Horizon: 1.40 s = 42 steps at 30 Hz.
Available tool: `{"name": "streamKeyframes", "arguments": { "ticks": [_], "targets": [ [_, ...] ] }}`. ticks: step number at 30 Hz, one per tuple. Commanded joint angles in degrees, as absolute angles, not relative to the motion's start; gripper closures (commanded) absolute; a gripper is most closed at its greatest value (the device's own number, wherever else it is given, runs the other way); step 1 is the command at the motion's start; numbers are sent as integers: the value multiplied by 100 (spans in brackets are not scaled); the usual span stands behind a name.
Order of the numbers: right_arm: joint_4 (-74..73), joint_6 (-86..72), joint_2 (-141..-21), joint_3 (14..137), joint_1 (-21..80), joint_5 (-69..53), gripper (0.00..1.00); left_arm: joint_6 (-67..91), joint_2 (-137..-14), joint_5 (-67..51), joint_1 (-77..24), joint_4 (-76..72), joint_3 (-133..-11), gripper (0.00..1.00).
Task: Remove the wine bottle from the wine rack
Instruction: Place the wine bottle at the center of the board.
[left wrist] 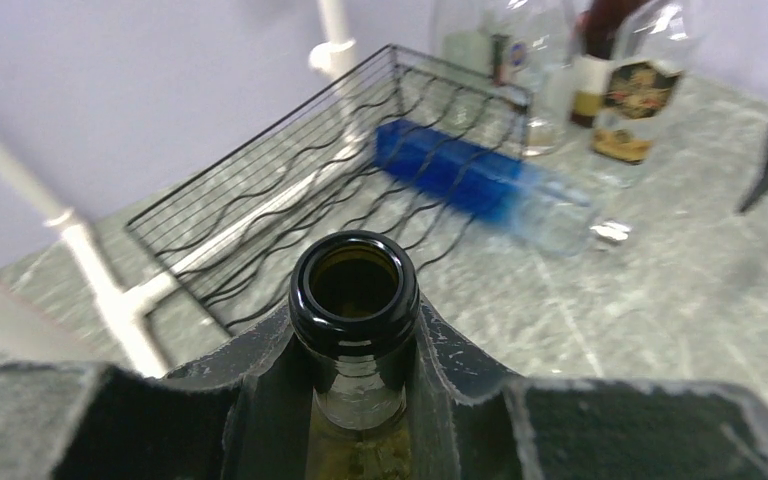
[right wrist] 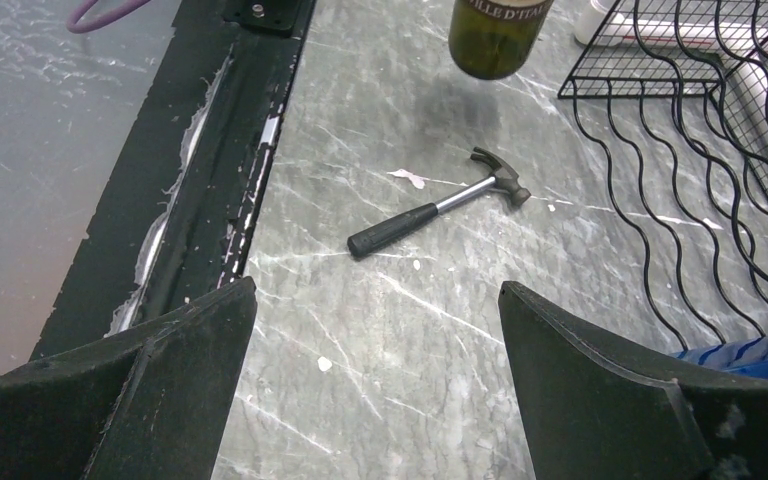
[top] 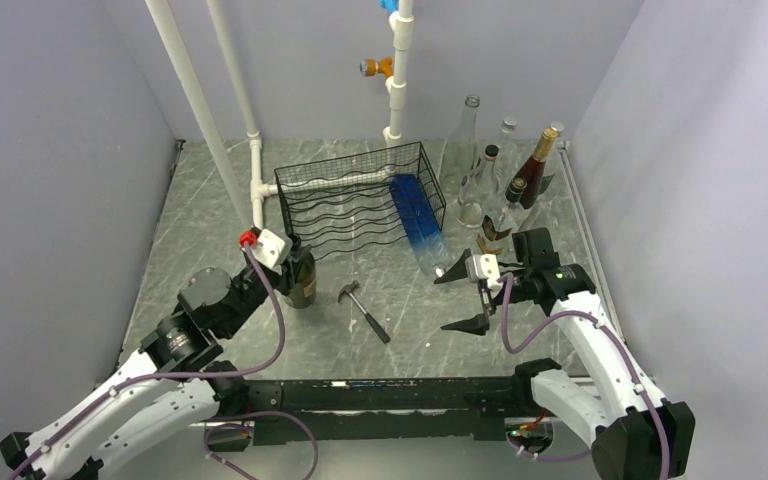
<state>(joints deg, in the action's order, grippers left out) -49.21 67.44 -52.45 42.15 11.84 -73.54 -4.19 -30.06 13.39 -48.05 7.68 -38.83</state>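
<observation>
**Grey marble tabletop, left pincer clenched on dark bottle, right pincer released**

Grey veined table (top: 260, 180), lavender walls on three sides, white pipes (top: 195, 100) rising at the back. Left pincer (left wrist: 355, 345) is clamped around the neck of the dark wine bottle (left wrist: 354, 290), a finger on each side just under the lip, mouth open and facing the wrist camera. Bottle stands upright, outside the wine rack (top: 360, 200), just off the rack's near-left corner. Cannot tell if its base touches the table.

Rack sits ahead of the left pincer and slightly to its right, black wire, wavy tiers. Blue bottle (top: 415, 218) lies in the rack's right end, its clear neck poking out of the front, pointing toward the right pincer (top: 452, 300) and stopping just short of it.

Right pincer is released, fingers (right wrist: 600, 390) spread wide with bare table between them, nothing gripped. Hammer (right wrist: 440, 212) lies flat on the table between the two pincers, black grip, head toward the rack, touching neither.

Cluster of upright glass bottles (top: 505, 180) stands beyond the right pincer, next to the rack's right side.
</observation>
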Motion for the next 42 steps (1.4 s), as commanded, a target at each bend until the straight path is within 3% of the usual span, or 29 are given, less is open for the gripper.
{"name": "streamKeyframes", "arguments": {
  "ticks": [1,17,28,42],
  "targets": [
    [-4733,6746,-5190,4378,1160,-7484,6,-975,-2867,2202,-4548,303,-4034,100],
    [-4741,6767,-5176,4368,1160,-7484,6,-257,-3036,2455,-2278,-134,-3646,100],
    [-4764,6807,-5159,4368,1160,-7493,6,464,-3494,1776,-197,-513,-3764,100],
    [-4781,6829,-5136,4351,1124,-7497,5,181,-4867,1137,672,-2087,-4227,100]
  ]
}}
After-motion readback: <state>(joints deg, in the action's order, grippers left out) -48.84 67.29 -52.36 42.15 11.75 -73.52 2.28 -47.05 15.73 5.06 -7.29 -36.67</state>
